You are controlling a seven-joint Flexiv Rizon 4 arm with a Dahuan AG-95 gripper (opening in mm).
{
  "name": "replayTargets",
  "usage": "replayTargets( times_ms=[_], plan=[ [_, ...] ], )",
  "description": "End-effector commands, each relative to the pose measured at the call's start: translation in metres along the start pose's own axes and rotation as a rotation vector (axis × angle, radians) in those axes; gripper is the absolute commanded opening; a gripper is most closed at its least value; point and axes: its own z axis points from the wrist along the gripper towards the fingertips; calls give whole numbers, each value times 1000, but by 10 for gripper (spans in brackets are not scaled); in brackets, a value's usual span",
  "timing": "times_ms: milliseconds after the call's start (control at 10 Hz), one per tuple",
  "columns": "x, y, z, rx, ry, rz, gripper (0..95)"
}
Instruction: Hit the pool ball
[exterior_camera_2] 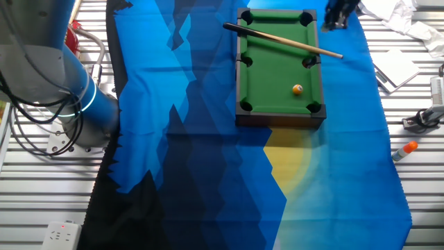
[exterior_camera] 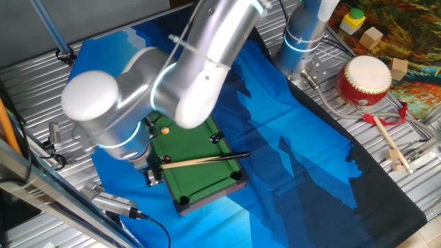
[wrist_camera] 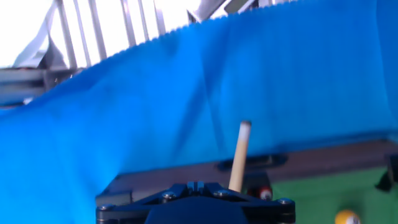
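The pool ball (exterior_camera_2: 297,89), orange-yellow with a pale spot, sits on the green felt of the miniature pool table (exterior_camera_2: 280,115), in the half nearer the end rail that faces the open blue cloth (exterior_camera_2: 208,153), nearer the long rail on the tool's side. From the other side I see it (exterior_camera: 164,129) close to the arm's elbow.

The wooden cue stick (exterior_camera_2: 284,41) lies slantwise across the far half of the pool table, its dark end over one long rail and its pale end sticking out past the opposite rail, towards the tool (exterior_camera_2: 338,14). Cue and ball are well apart, so I judge the strike has not happened. What seems left is to get the cue lined up on the ball and drive it.

The tool does not have the cue. In the hand view the cue (wrist_camera: 239,155) rises from just behind the tool's dark body (wrist_camera: 196,202), but the tool is clear of it, not gripping it; the fingers themselves show at the bottom edge, closed together. In one fixed view the big silver arm (exterior_camera: 172,76) covers part of the pool table's end nearer the ball. A small red ball (wrist_camera: 265,193) peeks beside the cue in the hand view, partly cut off.
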Motion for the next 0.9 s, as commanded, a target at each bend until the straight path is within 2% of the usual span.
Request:
replayTargets(
  times_ms=[100,300,600,900],
  plan=[
    [-4,-2,4,12,-1,-15,0],
    [-11,-8,12,40,-6,-30,0],
    [-21,-19,17,65,-10,-52,0],
    [-33,-24,23,72,-13,-53,0]
  ],
)
